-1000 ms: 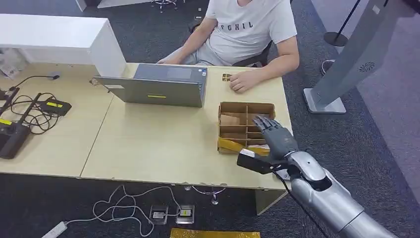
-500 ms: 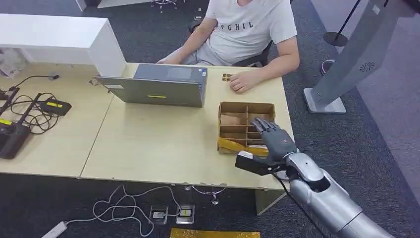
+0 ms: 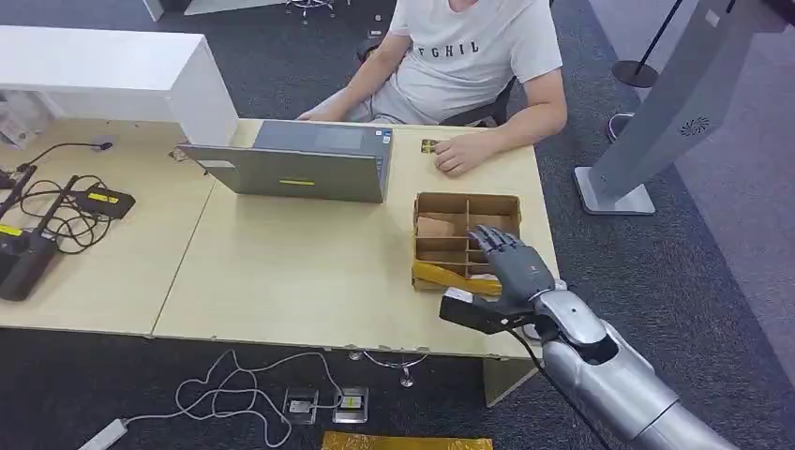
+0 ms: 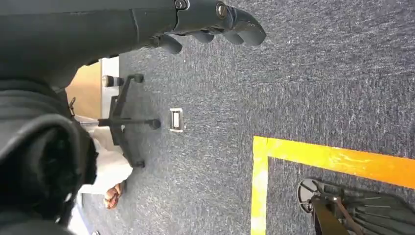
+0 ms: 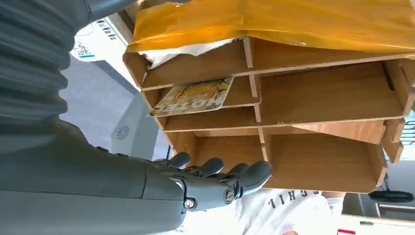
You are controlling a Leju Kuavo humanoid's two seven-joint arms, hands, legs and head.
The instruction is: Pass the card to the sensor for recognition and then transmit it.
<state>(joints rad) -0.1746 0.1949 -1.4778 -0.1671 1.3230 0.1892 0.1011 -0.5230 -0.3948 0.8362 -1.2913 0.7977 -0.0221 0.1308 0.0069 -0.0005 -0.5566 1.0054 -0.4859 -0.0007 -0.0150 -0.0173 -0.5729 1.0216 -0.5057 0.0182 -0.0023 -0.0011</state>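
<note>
Card (image 5: 193, 96) is lying untouched in the box (image 3: 466, 208), right of centre; my right hand (image 3: 511, 262) is hovering empty, fingers apart, everything remaining.

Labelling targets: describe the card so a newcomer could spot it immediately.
On the light wooden desk, find the brown compartmented wooden box near the right edge, under the robot's right hand. The card lies tilted in one compartment: yellow and white with printed artwork, the only printed item among bare wooden dividers.
</note>
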